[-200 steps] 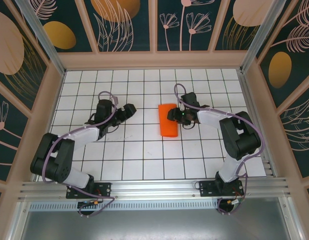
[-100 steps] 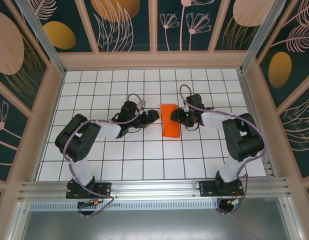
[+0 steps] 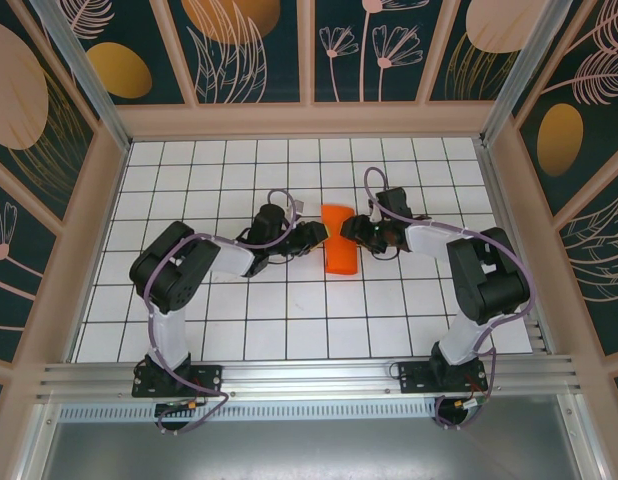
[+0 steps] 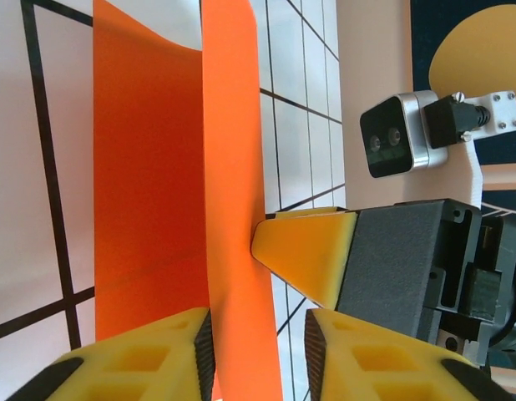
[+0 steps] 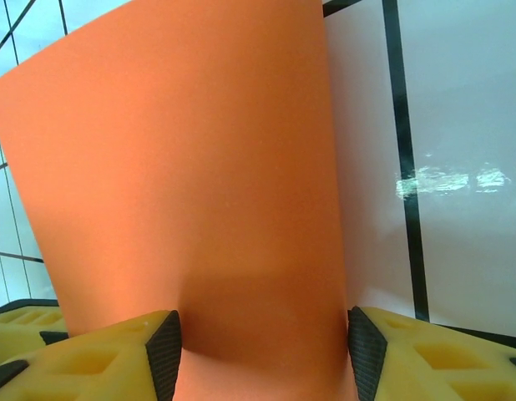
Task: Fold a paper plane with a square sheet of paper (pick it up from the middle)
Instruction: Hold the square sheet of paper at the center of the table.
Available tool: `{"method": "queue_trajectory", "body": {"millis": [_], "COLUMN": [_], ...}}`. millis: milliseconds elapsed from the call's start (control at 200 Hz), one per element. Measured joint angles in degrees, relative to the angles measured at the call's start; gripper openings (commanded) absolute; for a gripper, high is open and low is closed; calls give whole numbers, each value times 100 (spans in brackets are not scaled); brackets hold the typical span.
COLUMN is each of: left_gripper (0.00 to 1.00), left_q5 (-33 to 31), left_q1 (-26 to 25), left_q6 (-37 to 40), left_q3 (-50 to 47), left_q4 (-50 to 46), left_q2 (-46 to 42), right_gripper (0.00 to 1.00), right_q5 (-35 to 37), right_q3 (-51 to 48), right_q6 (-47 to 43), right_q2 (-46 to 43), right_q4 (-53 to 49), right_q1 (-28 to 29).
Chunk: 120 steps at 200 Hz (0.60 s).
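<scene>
Since a second ago, the left arm has been swung in across the counter [image 3: 289, 320], and the left tool [image 3: 316, 236] has been brought from well apart right up to the left side of the square sheet of paper [image 3: 339, 252]. Its jaws have been narrowed over that time. The right tool [image 3: 355, 231] has been kept at the sheet's right side, and the sheet itself has barely been shifted.

From above, the bright orange sheet is seen near the middle of the white gridded counter, between the two tools, bent rather than flat, with its bend running away from the arm bases.

In the left wrist view, one side of the sheet is seen raised as an upright flap that passes between the left tool's yellow fingers [image 4: 149, 359]. One finger lies against the flap, while a thin gap is left at the other, so the jaws are partly open and not yet clamped. A yellow finger [image 4: 312, 246] of the right tool is pressed against the far face of the same flap.

In the right wrist view, the space between the right tool's fingers [image 5: 91, 359] is spanned by the bowed sheet, which is touched by both pads. The sheet is thus gripped with the jaws about half apart.
</scene>
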Motion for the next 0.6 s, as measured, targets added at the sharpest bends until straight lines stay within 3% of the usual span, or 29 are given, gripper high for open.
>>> {"method": "queue_trajectory", "body": {"millis": [175,465,600], "left_gripper": [0,0,0], "left_q5": [-7,96,262], "left_q1": [-4,-9,-28], "left_q6": [-57,68,111], "left_q3": [2,417,715], "left_q4": [94,138,131], "left_q2": [42,251,435], "right_gripper": [58,71,72], "right_q5": [-44,-44,-50], "right_q3": [-48,-487,-662], "right_q6": [24,168,160], "right_q2": [-87,-1307,-1513], "right_q4": [4,83,133], "right_q1": [-68,-553,-754]}}
